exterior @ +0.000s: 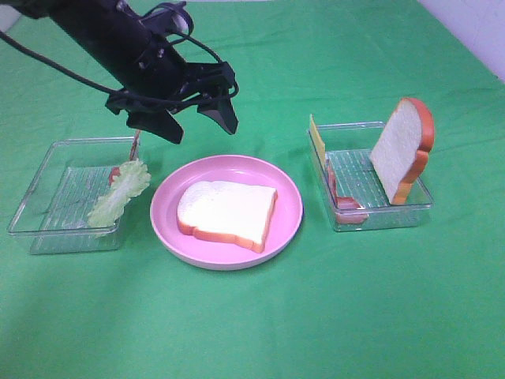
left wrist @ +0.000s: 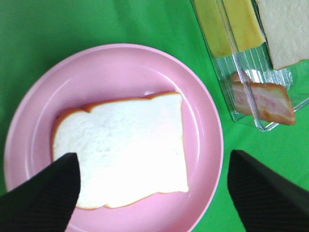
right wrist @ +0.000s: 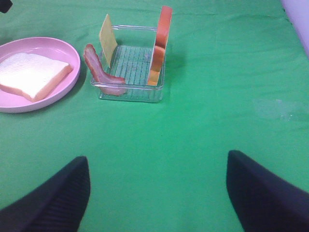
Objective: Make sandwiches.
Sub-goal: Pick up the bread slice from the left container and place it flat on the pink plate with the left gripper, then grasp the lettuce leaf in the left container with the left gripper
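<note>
A white bread slice (exterior: 227, 213) with an orange-brown crust lies flat on the round pink plate (exterior: 288, 189). It also shows in the left wrist view (left wrist: 125, 145). My left gripper (exterior: 203, 129) hangs open and empty above the plate's back left rim, with its fingers (left wrist: 43, 193) spread over the slice. A pale green lettuce leaf (exterior: 118, 193) drapes over the left tray's (exterior: 47, 221) right wall. The right tray (exterior: 379, 213) holds a second bread slice (exterior: 402, 150) standing upright, a yellow cheese square (exterior: 317, 138) and bacon (exterior: 345, 204). My right gripper (right wrist: 157, 162) is open and empty over bare cloth.
A thin red-brown strip (exterior: 135, 146) stands at the left tray's back right corner. Green cloth (exterior: 252, 316) covers the table. The right wrist view shows the plate (right wrist: 72, 72) and the right tray (right wrist: 130, 92) ahead of the gripper.
</note>
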